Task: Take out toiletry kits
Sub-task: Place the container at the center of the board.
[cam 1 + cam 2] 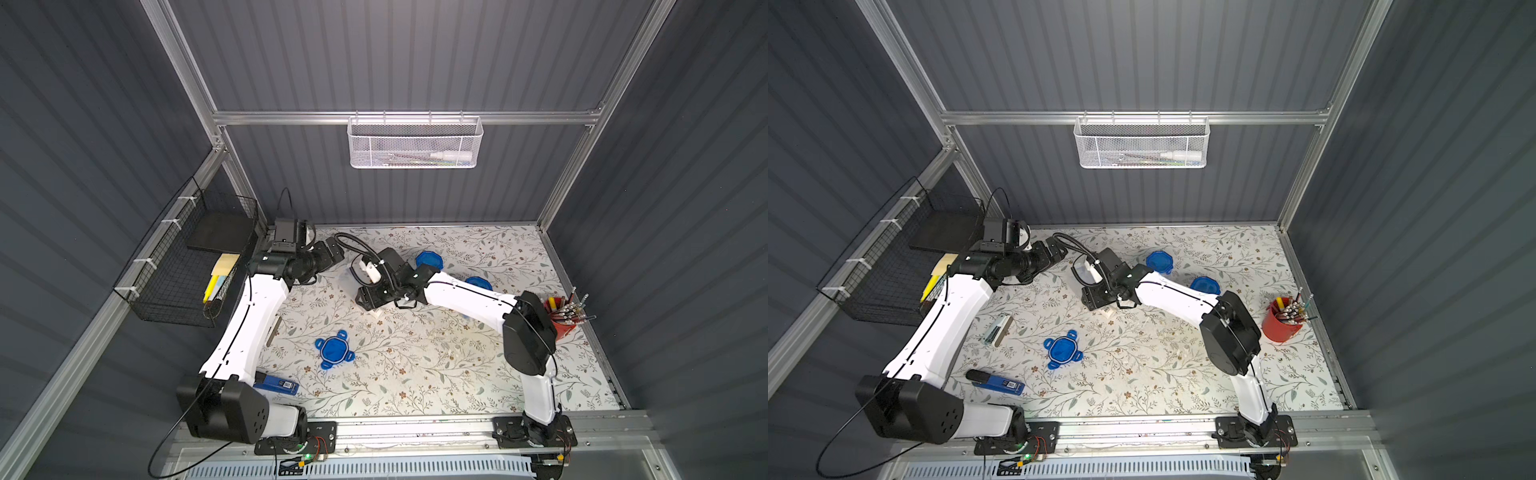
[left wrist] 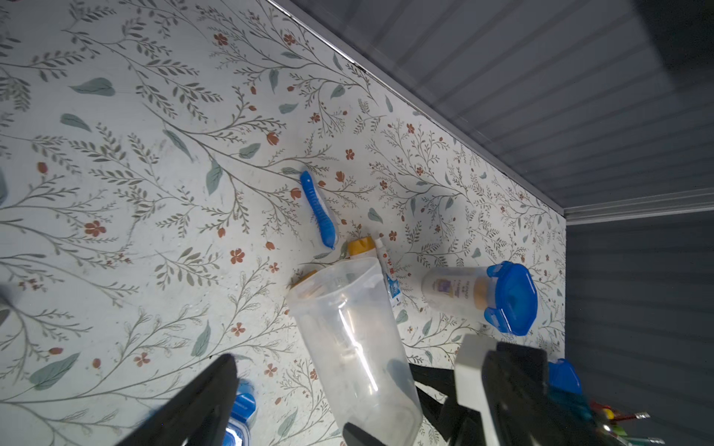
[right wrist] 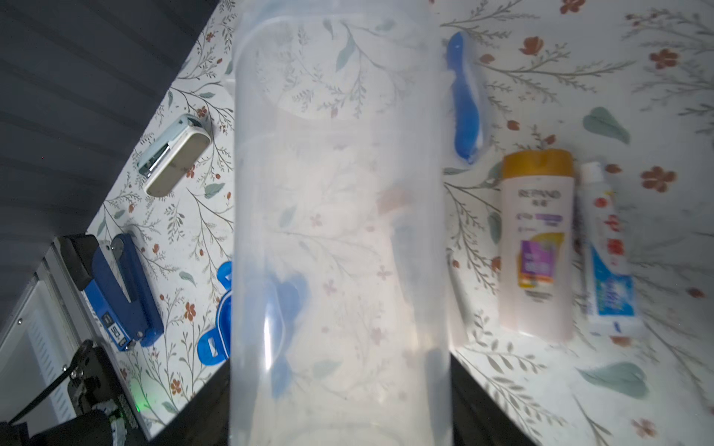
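Right wrist: frosted cylindrical jar (image 3: 340, 231) in grip of right gripper (image 3: 342, 401); left gripper (image 1: 332, 254) agape.

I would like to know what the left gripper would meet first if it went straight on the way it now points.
Most likely the clear jar held by the right gripper: it lies directly ahead of the open left gripper. How near it is cannot be told from the pictures.

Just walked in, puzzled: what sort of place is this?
Probably a robot test booth: left arm and right arm bolted to a front rail, grey panelled walls on an aluminium frame, floral tabletop.
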You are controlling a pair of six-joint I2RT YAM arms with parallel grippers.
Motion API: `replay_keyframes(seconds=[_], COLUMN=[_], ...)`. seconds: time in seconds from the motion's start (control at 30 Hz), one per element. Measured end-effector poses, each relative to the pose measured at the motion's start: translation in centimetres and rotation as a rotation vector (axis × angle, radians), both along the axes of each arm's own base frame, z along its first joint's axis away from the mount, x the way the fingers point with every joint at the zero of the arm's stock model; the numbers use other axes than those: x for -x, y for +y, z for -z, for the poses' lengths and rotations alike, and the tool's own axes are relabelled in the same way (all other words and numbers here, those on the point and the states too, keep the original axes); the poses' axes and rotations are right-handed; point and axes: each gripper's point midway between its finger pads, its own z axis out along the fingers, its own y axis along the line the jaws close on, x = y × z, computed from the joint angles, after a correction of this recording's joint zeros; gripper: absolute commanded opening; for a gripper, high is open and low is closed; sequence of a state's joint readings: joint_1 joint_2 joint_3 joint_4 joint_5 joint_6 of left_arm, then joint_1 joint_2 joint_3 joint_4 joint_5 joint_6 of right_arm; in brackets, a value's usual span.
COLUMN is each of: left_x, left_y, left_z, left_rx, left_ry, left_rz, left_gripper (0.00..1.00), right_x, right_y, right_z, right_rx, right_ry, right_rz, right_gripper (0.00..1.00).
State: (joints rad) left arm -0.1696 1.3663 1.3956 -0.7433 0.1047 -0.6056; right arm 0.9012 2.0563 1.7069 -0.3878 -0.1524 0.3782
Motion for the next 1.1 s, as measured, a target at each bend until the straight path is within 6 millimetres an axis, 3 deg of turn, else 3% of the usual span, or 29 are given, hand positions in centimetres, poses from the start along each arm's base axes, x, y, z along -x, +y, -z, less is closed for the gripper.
replay_keyframes(seconds=[0.17,0.3,0.57,0.73,0.87,1.1], left_x=[1.6,2.9,4.7,5.0,5.1,5.2], left_y=[1.8,3.2,4.9,5.3,5.4,5.5], left_z=[-0.2,-1.5,-2.7,-2.4,-2.2,-2.0], left_rx=[-0.061,-0.106,-0.158,-0.174,-0.183,-0.185], left_ry=[-0.007,-0.042,-0.063,-0.047,-0.039,-0.030], left_rz=[-0.061,-0.113,-0.169,-0.179,-0.184,-0.183], left_gripper=[1.00,1.00,1.00,1.00,1.00,1.00], right_x=[-0.3,-0.6,-0.5,-0.1,0.0,0.1], right_y=[3.8,6.5,10.5,11.6,11.8,11.8], right_z=[2.3,3.5,5.7,7.5,8.2,7.7], right_rx=[-0.044,-0.077,-0.114,-0.108,-0.096,-0.116], right_ry=[-0.001,-0.003,-0.002,0.017,0.019,-0.008], right_rz=[0.006,0.012,0.023,0.028,0.034,0.027], right_gripper=[0.42,0.44,0.59,0.77,0.87,0.88])
